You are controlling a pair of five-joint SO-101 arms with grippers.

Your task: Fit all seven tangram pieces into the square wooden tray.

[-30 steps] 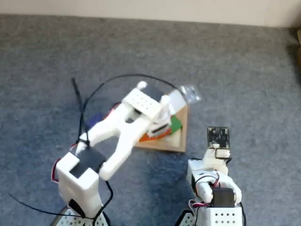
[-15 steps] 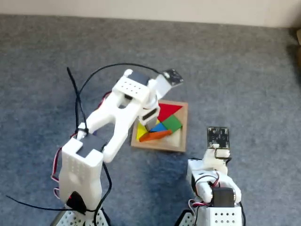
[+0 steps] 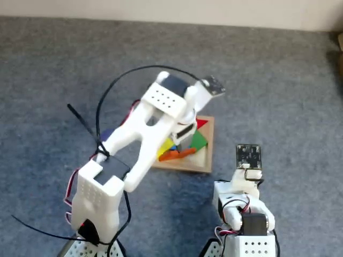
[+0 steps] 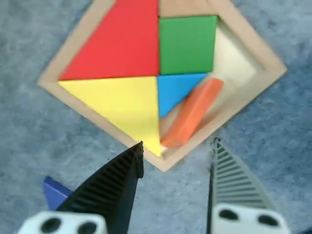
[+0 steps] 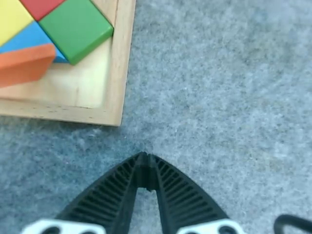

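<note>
Orange parallelogram (image 4: 191, 113) sits tilted at the near edge of the square wooden tray (image 4: 229, 108), propped on the blue triangle (image 4: 175, 90); probably light, stiff, smooth wood, so pinch the long edges; left gripper (image 4: 176, 143) gapes above it, right gripper (image 5: 146, 156) closed over carpet.

Square wooden tray (image 3: 208, 160) lies flat mid-table (image 3: 278, 80). Seated flat in it: red triangle (image 4: 122, 44), yellow triangle (image 4: 122, 102), green square (image 4: 187, 44), small light-blue triangle (image 4: 173, 90). Orange piece (image 4: 192, 112) is tilted across the light-blue one's edge, not seated. The tray's near-right corner is bare. Dark blue piece (image 4: 54, 190) lies on the table left of the tray, not touching it.
</note>
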